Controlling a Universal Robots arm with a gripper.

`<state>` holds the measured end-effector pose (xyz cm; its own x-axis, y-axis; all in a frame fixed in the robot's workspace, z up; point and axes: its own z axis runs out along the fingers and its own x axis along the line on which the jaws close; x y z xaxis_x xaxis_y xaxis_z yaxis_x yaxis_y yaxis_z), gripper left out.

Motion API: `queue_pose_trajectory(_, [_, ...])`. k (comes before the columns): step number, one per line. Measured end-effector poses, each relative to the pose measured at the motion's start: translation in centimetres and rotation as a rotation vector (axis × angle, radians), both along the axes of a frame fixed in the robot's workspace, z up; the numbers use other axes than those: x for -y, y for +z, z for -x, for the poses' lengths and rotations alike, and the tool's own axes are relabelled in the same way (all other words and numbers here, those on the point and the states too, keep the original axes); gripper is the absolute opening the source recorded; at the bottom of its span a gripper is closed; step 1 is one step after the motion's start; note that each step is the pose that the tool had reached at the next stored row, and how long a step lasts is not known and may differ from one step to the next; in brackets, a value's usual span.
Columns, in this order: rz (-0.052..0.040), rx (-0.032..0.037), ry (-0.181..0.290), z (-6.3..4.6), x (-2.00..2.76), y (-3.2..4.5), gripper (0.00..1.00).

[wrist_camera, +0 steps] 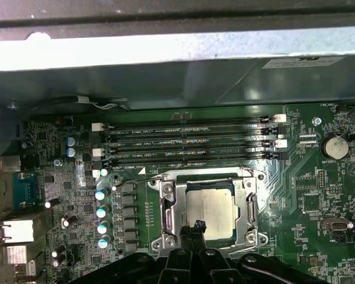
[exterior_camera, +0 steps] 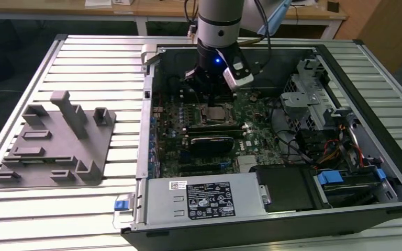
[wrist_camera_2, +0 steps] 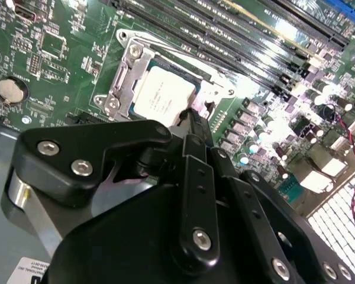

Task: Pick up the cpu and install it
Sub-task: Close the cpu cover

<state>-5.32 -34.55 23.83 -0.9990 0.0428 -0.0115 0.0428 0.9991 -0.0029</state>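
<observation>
a: cpu (exterior_camera: 219, 111), where is it in the exterior view?
b: in the socket frame (exterior_camera: 202, 116) on the motherboard (exterior_camera: 257, 137), inside the open pc case (exterior_camera: 368, 104). gripper (exterior_camera: 209, 97) hangs right over it, arm (exterior_camera: 219, 21) vertical above. grey plastic fixture (exterior_camera: 54, 141) lies well apart on the slatted table (exterior_camera: 82, 63), at the exterior view's left. power supply (exterior_camera: 201, 201) sits at the case end nearest the camera.
a: second wrist view?
b: cpu (wrist_camera_2: 163, 94) lies flat inside the metal socket frame (wrist_camera_2: 127, 77), silver top up. gripper (wrist_camera_2: 192, 115) tip is at the cpu's edge, can't tell if it touches. fingers pinched together, nothing between them. ram slots (wrist_camera_2: 225, 35) run just beside the socket frame, coin cell (wrist_camera_2: 10, 90) further off.
a: first wrist view?
b: cpu (wrist_camera: 210, 207) seated square in the socket frame (wrist_camera: 165, 207). gripper (wrist_camera: 196, 227) tip over one edge of it, closed and gripping nothing. four ram slots (wrist_camera: 186, 142) beside the frame, coin cell (wrist_camera: 334, 147) off to one side, a row of capacitors (wrist_camera: 100, 213) on the other.
</observation>
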Motion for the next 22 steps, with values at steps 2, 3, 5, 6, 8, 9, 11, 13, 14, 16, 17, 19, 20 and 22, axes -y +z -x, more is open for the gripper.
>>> queue_pose_trajectory(2, [0.0001, -0.0001, 0.0, 0.0, 0.0, -0.01, 0.11])
queue_pose_trajectory(3, [0.0, -0.0001, 0.0, 0.0, 0.0, -0.02, 0.11])
queue_pose_trajectory(5, [-0.0001, 0.0001, 0.0, 0.01, 0.0, -0.06, 0.11])
queue_pose_trajectory(6, [0.0, 0.0, 0.0, 0.02, 0.0, -0.07, 0.11])
queue_pose_trajectory(8, [0.0, 0.0, 0.0, 0.04, 0.0, -0.11, 0.11])
queue_pose_trajectory(9, [0.0, 0.0, 0.0, 0.05, 0.0, -0.13, 0.11])
queue_pose_trajectory(11, [0.0001, -0.0001, 0.0, 0.07, 0.0, -0.17, 0.11])
queue_pose_trajectory(13, [0.0, 0.0, 0.0, 0.09, 0.0, -0.2, 0.11])
queue_pose_trajectory(14, [0.0, 0.0, 0.0, 0.1, 0.0, -0.22, 0.11])
queue_pose_trajectory(16, [-0.0001, 0.0001, 0.0, 0.12, 0.0, -0.27, 0.11])
queue_pose_trajectory(17, [0.0, 0.0, 0.0, 0.13, 0.0, -0.29, 0.11])
queue_pose_trajectory(19, [0.0, 0.0, 0.0, 0.15, 0.0, -0.34, 0.11])
queue_pose_trajectory(20, [0.0, 0.0, 0.0, 0.16, 0.0, -0.36, 0.11])
queue_pose_trajectory(22, [0.0, 0.0, 0.0, 0.19, 0.0, -0.4, 0.11])
